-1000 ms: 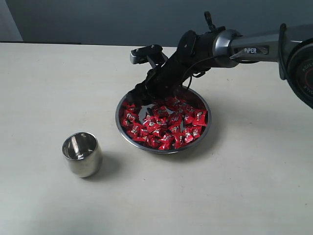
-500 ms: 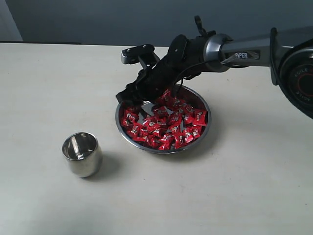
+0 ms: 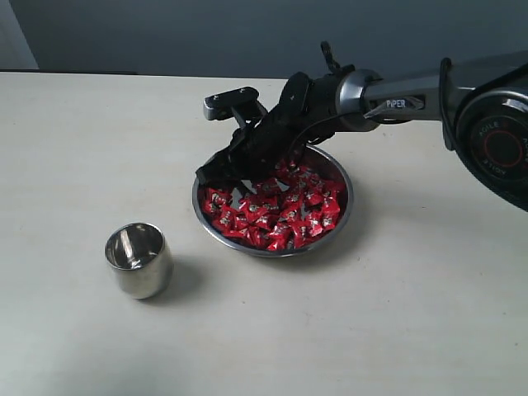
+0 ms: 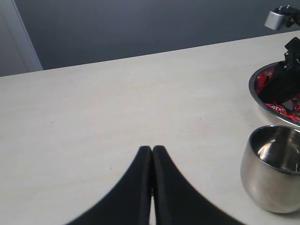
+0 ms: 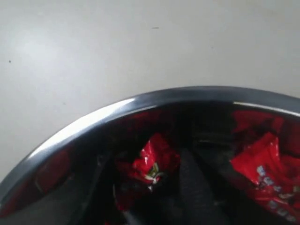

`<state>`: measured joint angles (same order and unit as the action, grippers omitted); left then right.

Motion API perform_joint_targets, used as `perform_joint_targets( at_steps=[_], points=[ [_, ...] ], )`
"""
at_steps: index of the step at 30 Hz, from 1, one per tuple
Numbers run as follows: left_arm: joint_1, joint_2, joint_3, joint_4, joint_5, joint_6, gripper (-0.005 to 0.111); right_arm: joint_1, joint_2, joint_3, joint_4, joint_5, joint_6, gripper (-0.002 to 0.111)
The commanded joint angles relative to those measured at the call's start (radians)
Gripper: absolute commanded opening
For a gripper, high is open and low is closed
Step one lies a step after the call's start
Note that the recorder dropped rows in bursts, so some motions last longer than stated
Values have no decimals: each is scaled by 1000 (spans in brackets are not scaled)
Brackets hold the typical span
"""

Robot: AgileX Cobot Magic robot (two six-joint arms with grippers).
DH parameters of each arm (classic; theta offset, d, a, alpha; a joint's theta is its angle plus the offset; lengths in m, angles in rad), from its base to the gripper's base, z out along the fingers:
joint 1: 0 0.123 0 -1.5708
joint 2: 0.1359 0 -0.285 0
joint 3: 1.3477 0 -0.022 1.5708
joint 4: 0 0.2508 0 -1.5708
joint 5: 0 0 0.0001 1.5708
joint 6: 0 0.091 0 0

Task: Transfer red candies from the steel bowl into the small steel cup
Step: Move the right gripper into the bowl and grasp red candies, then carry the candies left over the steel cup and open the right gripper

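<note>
I'm working the pick stage. Over the table [image 3: 82,124], the right arm [image 3: 396,87] is stretching low, wrist angled down into the steel bowl [image 3: 272,254] at its left edge. The small steel cup [image 3: 139,260] is standing well apart, looking empty, the left gripper [image 4: 152,149] pressed together near it. The red candies [image 3: 289,214] are filling the bowl. The right gripper [image 3: 219,173] is straddling one. It's too dark to tell whether it's pinching. Next I'm wanting a firm close, then a lift cupward.

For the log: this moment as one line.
right gripper: in wide steel bowl, among red-wrapped candies; small steel cup: looks empty; left gripper: shut
</note>
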<state>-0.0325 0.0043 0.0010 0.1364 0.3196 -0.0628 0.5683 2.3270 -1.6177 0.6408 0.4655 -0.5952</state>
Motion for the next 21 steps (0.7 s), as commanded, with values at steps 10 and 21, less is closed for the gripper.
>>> perform_joint_targets(
  at_steps=[10,21],
  points=[
    [3,-4,-1,-3,-9,-5,0,1,-53,-3,-28,35,-2,-1],
    [3,-4,-1,-3,-9,-5,0,22,-210,-3,182,429,-69,-1]
  ],
)
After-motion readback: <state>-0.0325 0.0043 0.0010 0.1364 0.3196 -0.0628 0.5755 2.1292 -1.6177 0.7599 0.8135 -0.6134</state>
